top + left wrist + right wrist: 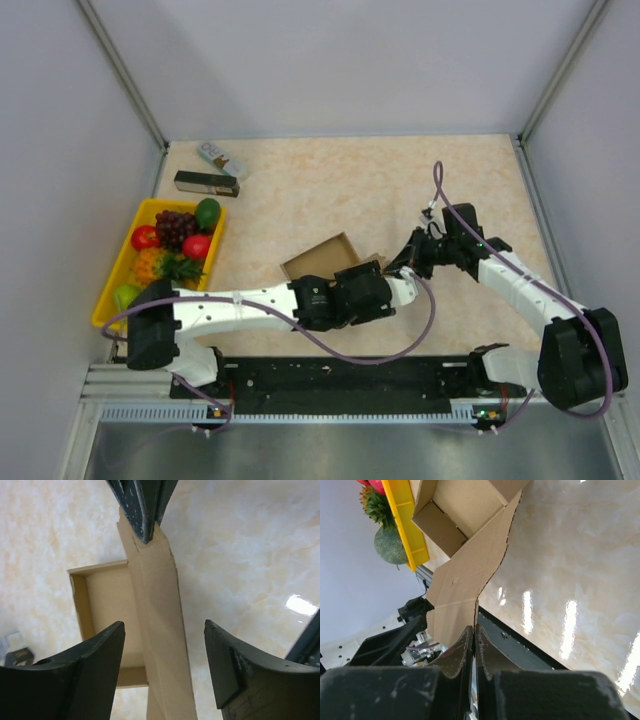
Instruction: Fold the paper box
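Pinching the box point(322, 258) flap, right gripper point(474, 630) is closed. Box runs 8-to-2 o'clock; left gripper point(164, 624) gapes, straddling the flap.

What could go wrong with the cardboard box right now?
The right hand pinches only the tip of the long flap on the paper box, so it might slip out or tear. The left hand is open around that flap; closing crookedly could crease it in the wrong place.

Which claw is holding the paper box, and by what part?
The right claw pinches the paper box by the end of its long flap. The left claw is open astride that flap.
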### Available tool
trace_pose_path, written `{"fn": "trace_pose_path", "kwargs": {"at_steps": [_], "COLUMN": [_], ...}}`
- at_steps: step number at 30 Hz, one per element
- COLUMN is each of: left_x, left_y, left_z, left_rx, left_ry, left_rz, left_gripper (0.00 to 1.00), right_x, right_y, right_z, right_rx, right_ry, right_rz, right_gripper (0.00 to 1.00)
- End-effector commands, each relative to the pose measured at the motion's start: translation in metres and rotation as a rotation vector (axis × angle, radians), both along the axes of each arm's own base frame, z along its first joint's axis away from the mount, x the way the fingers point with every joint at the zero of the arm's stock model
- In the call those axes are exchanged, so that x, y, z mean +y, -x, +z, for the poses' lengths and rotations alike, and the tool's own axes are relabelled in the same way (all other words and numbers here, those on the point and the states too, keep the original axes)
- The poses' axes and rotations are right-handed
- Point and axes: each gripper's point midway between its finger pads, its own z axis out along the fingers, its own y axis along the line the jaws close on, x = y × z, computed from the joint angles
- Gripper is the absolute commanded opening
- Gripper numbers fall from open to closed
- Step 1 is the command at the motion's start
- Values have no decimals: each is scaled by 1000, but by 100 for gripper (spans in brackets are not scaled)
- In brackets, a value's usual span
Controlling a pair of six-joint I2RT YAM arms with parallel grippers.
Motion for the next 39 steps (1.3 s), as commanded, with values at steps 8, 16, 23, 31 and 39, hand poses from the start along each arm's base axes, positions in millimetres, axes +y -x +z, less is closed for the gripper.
{"fn": "trace_pose_path", "kwargs": {"at_steps": [8, 16, 23, 31, 39], "left_x": [17, 16, 20, 31, 28], "left_y": [-36, -38, -42, -84, -117], "left_z": [16, 24, 37, 68, 37], "left_rx": [-279, -196, 109, 482, 741], "left_ry": [-163, -113, 24, 296, 414], "left_rz": [207, 245, 391, 710, 1158], "left_gripper": [37, 6, 0, 0, 0], "right_x": [-2, -40, -83, -80, -29], "right_y": [-15, -35, -46, -29, 0], "right_z": [30, 66, 94, 66, 51], "right_rx": [-103, -311, -501, -494, -755], "right_ry": [-3, -34, 77, 114, 187], "right_rz": [-43, -63, -164, -107, 65], "right_gripper": [0, 66, 73, 73, 75]}}
